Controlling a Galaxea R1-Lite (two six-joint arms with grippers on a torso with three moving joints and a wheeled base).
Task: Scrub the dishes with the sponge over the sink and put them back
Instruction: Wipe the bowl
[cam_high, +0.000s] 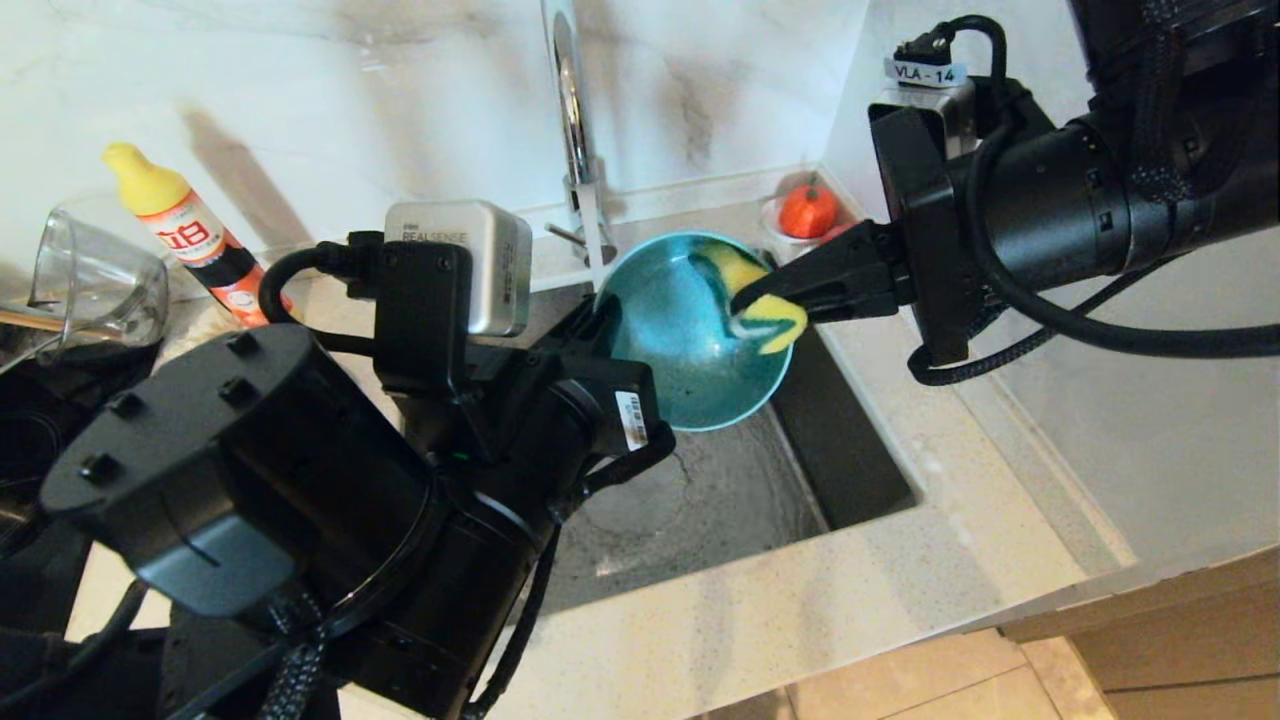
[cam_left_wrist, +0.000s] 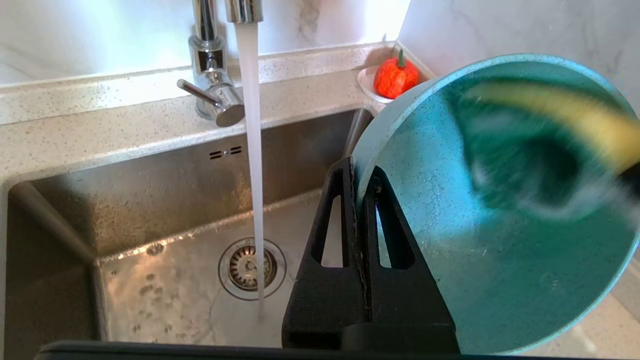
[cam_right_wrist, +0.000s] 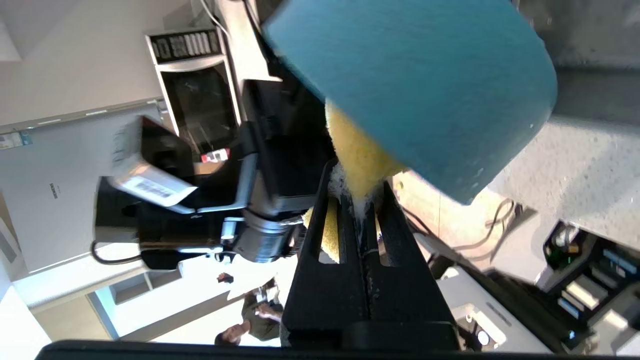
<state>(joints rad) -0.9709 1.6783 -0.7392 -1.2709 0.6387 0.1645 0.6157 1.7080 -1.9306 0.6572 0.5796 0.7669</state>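
Nearest the head camera, the left gripper (cam_left_wrist: 357, 200) pinches the teal bowl (cam_high: 690, 335) by its rim, tilted over the sink (cam_high: 700, 500). Inside the bowl, the right gripper (cam_high: 745, 300) is clamped on the soft sponge (cam_high: 765, 300). Wet and probably slippery, the stiff bowl looks best held at the rim.

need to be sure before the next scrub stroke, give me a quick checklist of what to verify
1. Left gripper shut on the teal bowl rim: ok.
2. Right gripper shut on the sponge: ok.
3. Sponge pressed inside the bowl: ok.
4. Bowl held over the sink: ok.
5. Water running from the faucet, but the stream misses the bowl: not ok.
6. Bowl fully clean: cannot tell.
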